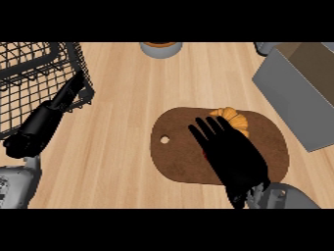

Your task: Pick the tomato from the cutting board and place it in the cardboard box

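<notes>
Several straight, spread fingers [211,128] of right hand [234,159] over cutting board [180,164], tomato [204,155] barely visible beneath them

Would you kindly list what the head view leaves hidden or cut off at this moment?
- Tomato: nearly all hidden under the right hand; only a red sliver shows on the cutting board.
- Croissant: partly covered by that hand's fingertips.
- Cardboard box: cut off by the right edge; its inside is mostly unseen.
- Cup: cropped by the upper edge.
- Wire rack: runs off the left edge, behind the left hand.
</notes>
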Available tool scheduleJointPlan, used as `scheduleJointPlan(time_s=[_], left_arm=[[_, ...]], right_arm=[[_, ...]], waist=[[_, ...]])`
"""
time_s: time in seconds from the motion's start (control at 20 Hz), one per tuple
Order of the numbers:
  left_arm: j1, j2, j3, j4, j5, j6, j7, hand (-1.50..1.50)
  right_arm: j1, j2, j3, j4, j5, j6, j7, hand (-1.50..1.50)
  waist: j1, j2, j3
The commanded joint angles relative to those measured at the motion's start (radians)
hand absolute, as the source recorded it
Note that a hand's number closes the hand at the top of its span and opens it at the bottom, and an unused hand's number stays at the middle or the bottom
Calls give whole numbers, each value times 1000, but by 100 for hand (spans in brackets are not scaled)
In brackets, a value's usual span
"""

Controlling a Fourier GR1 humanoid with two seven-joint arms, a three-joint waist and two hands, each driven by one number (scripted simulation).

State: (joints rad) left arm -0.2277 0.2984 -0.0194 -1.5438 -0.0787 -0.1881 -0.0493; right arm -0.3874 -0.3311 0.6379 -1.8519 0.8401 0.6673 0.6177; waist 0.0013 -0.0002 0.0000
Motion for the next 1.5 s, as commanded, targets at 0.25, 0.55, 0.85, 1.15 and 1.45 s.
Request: scheduleJointPlan(time_s=[0.25, 0.55, 0.85, 1.15, 1.45], left_arm=[[-6, -22, 35, 14, -22, -34, -5, 0], [-44, -50, 43, 48, -48, -34, -12, 0], [41, -38, 55, -26, -47, -66, -17, 0], [47, -68, 51, -40, -72, -63, -20, 0], [90, -85, 42, -81, -99, -46, -26, 0]], right_arm=[[63, 60, 9, 122, 157, -79, -122, -150], [87, 62, -63, 146, 175, -59, -213, -150], [54, 57, -117, 260, 253, -96, -261, -150], [21, 179, -127, 391, 321, -127, -277, -150], [95, 134, -72, 342, 357, -172, -388, 150]], waist=[[-1, 0, 0], [-3, 0, 0], [1, 0, 0], [2, 0, 0], [2, -1, 0]])
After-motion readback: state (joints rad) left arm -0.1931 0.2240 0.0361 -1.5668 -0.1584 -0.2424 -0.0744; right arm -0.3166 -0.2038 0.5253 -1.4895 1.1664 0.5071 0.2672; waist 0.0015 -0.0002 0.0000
